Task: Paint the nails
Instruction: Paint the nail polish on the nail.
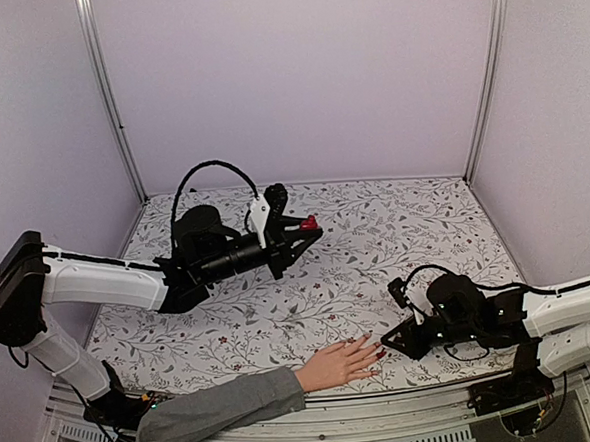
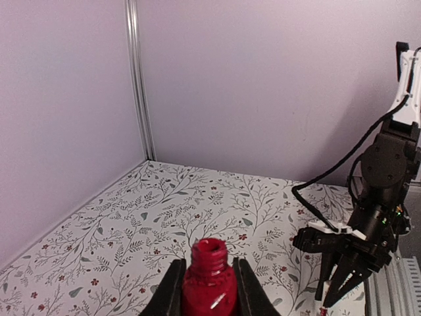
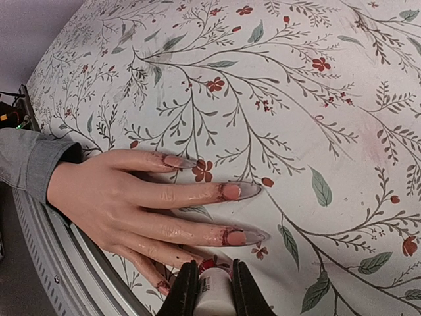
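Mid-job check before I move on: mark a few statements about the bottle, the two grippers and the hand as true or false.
1. The left gripper is shut on the small red glass bottle. True.
2. The bottle has a cap on its neck. False: the threaded neck is open.
3. The right gripper is open and empty. False: it is shut on a white cylindrical cap, close by the fingertips.
4. The pale flesh-coloured hand lies palm down on the floral tabletop, its grey sleeve at the near edge. True.
5. The nails show no red. False: red smears sit on at least two of them.
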### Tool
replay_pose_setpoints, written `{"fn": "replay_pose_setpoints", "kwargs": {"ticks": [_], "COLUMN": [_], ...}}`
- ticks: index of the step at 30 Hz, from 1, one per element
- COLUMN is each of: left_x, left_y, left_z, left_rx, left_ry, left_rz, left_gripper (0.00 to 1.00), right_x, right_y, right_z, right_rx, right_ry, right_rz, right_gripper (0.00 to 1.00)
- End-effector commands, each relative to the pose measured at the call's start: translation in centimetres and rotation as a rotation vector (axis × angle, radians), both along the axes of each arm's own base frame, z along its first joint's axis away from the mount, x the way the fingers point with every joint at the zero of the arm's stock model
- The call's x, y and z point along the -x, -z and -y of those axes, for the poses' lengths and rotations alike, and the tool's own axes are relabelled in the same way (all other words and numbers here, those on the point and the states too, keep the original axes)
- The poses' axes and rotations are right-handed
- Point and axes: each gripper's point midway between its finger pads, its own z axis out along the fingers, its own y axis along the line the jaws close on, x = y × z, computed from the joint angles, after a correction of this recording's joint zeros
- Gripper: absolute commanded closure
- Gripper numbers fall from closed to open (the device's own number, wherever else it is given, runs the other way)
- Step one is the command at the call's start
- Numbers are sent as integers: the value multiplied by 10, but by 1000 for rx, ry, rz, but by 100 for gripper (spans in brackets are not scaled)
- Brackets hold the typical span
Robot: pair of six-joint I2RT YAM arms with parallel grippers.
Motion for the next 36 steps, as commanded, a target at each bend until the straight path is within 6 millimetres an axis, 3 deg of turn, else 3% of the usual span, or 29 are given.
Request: {"fn": "replay_pose_setpoints", "kwargs": {"ticks": [1,36], "left_x": [-6,-6], "left_y": [-9,-8], "left_z": [-6,-7], "left_rx": [33,33], "left_ry": [-21,-23], "left_rz": [20,20], "left_gripper": [100,100], "right_x": [-3,-9], "right_y": [-12,-3], "right_z": [-6,6], "right_rx": [-12,58], "right_ry": [-5,61], "right_rz": [22,14], "right_gripper": [100,100]}}
